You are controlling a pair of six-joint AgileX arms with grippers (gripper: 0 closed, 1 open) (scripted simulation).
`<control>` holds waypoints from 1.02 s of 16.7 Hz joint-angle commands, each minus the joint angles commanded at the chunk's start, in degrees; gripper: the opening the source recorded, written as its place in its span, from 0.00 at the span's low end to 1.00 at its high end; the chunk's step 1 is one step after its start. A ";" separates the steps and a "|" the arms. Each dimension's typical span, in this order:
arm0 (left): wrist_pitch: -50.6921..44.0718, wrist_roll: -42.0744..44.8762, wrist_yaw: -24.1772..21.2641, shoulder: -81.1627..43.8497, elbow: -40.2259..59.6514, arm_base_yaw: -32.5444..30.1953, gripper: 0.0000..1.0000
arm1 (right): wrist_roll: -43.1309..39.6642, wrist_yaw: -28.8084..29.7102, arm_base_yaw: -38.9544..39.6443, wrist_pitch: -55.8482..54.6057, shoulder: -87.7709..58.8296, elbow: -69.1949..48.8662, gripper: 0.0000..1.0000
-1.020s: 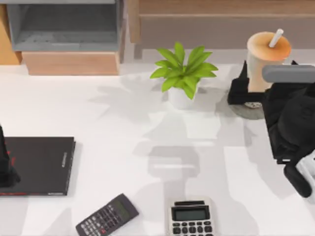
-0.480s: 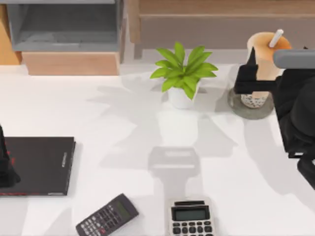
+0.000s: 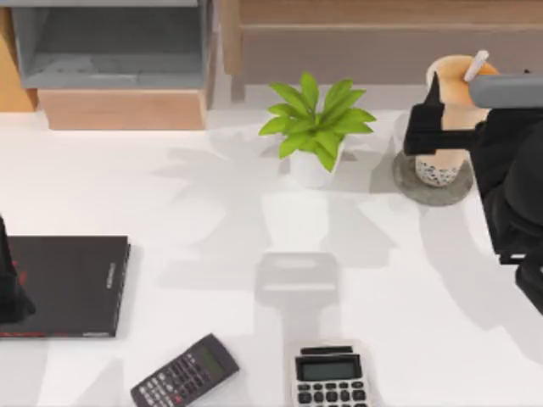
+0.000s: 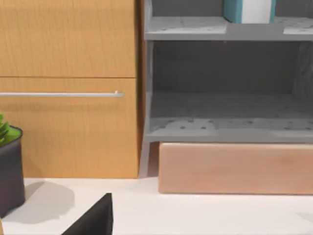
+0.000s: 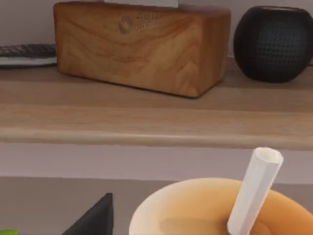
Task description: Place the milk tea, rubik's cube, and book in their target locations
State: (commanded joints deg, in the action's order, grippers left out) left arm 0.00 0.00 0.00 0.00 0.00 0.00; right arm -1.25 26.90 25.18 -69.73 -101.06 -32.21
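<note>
So the milk tea [image 3: 448,114] sits on the grey coaster [image 3: 433,181] at about 2 o'clock on the table, right gripper [image 3: 441,127] around it; can't tell if it's clamped. Left gripper [image 3: 10,292] is parked at 9 o'clock over the black book [image 3: 72,284].

On the worktop [image 3: 212,195]: one milk tea [image 3: 450,127], one coaster [image 3: 433,185], two plants [image 3: 316,127], one black book [image 3: 72,284], two calculators [image 3: 184,373] [image 3: 329,375].
</note>
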 joint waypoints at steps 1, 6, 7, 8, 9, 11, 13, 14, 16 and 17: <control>0.00 0.00 0.00 0.00 0.00 0.00 1.00 | -1.04 -0.81 -0.42 1.73 0.87 -0.99 1.00; 0.00 0.00 0.00 0.00 0.00 0.00 1.00 | -8.37 -6.87 -4.93 17.98 8.41 -7.76 1.00; 0.00 0.00 0.00 0.00 0.00 0.00 1.00 | -10.00 -8.30 -6.34 22.82 10.34 -9.15 1.00; 0.00 0.00 0.00 0.00 0.00 0.00 1.00 | -11.63 -9.75 -7.95 28.16 12.36 -10.50 1.00; 0.00 0.00 0.00 0.00 0.00 0.00 1.00 | -13.22 -11.21 -9.73 34.02 14.45 -11.76 1.00; 0.00 0.00 0.00 0.00 0.00 0.00 1.00 | -16.18 -14.07 -13.80 47.21 18.61 -13.73 1.00; 0.00 0.00 0.00 0.00 0.00 0.00 1.00 | -18.81 -16.78 -18.43 62.37 22.17 -14.79 1.00; 0.00 0.00 0.00 0.00 0.00 0.00 1.00 | -19.95 -18.05 -20.83 70.48 23.70 -15.06 1.00; 0.00 0.00 0.00 0.00 0.00 0.00 1.00 | -21.82 -20.34 -25.75 86.30 26.44 -15.18 1.00; 0.00 0.00 0.00 0.00 0.00 0.00 1.00 | -22.53 -21.37 -28.25 93.61 27.83 -15.07 1.00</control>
State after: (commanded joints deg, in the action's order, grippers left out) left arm 0.00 0.00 0.00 0.00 0.00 0.00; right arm -23.78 5.53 -3.07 23.88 -73.23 -47.27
